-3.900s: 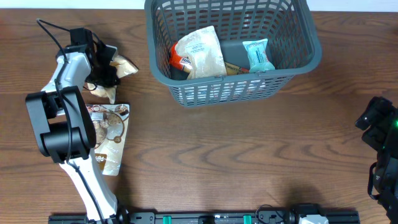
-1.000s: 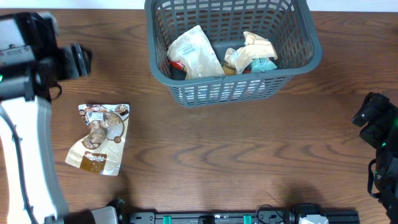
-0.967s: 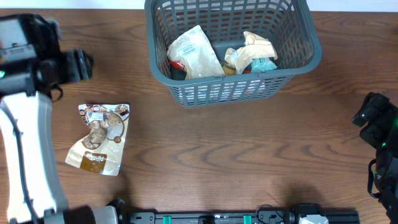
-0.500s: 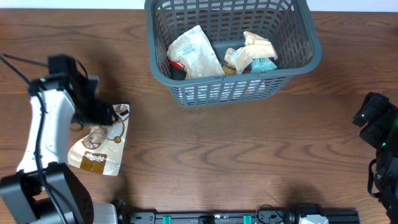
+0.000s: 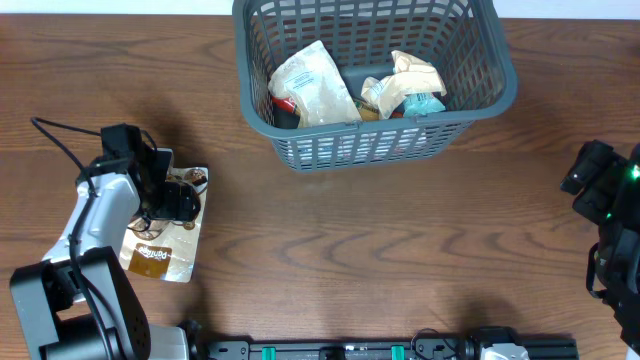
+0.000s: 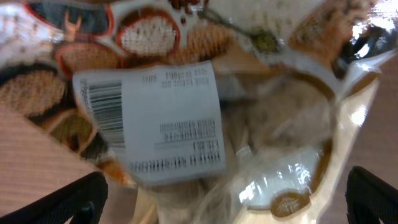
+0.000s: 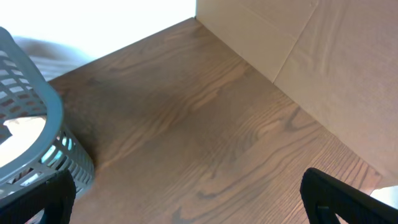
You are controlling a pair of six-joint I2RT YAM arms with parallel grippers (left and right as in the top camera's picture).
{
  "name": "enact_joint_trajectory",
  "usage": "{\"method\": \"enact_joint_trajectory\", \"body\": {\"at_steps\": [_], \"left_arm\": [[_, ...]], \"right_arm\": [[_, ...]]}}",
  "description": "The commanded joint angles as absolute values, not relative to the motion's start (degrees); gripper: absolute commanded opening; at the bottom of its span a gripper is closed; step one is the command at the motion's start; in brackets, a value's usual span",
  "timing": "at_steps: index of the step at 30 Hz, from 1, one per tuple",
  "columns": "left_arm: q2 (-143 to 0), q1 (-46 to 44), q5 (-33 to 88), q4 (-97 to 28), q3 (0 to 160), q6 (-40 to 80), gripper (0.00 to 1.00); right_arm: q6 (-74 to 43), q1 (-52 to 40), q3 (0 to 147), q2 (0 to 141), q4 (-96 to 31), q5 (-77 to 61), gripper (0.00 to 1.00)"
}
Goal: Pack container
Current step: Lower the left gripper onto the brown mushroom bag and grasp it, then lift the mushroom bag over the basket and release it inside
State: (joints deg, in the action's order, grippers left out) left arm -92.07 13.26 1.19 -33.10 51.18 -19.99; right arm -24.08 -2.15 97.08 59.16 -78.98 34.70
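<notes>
Near the worktop's left edge, the left hand [image 5: 172, 200] is held spread wide over the only loose pouch [image 5: 155, 258], apparently for a grasp, while the part-filled container [image 5: 370, 145] is set at the far edge.

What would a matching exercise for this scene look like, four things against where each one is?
Things:
1. basket
2. pouch
3. left gripper
4. right gripper

Places:
A. open, at the table's right edge
B. far side of the table, with packets in it
C. flat on the table at the left
D. open, over the pouch

Pairs: 1-B, 2-C, 3-D, 4-A
</notes>
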Motion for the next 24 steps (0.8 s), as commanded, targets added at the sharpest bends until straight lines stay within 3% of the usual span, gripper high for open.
{"method": "enact_joint_trajectory", "body": {"at_steps": [1, 6, 8, 16, 17, 24], "left_arm": [[-92.55, 14.17, 0.34, -30.26, 49.21, -20.75, 0.97], [-94.94, 15.14, 0.34, -27.49, 48.86, -20.78, 0.96], [-96.25, 15.38, 0.36, -26.85, 48.86, -20.78, 0.9], [-101.12, 15.35, 0.4, -24.47, 48.86, -20.78, 0.11], [-101.19, 15.35, 0.4, -24.23, 48.86, -20.78, 0.06], [-99.94, 15.29, 1.04, -23.33, 51.51, -20.69, 0.06]], "right_arm": [[-23.09, -2.22, 97.03, 59.02, -78.85, 35.75, 0.99], [-23.09, -2.22, 97.06, 58.43, -78.83, 35.73, 0.99], [-23.09, -2.22, 97.06, 58.24, -78.83, 35.75, 0.99], [-23.11, -2.22, 97.06, 57.65, -78.83, 35.73, 0.99], [-23.11, -2.22, 97.06, 57.63, -78.83, 35.75, 0.99], [-23.09, -2.22, 97.06, 57.58, -78.37, 35.75, 0.99]]}}
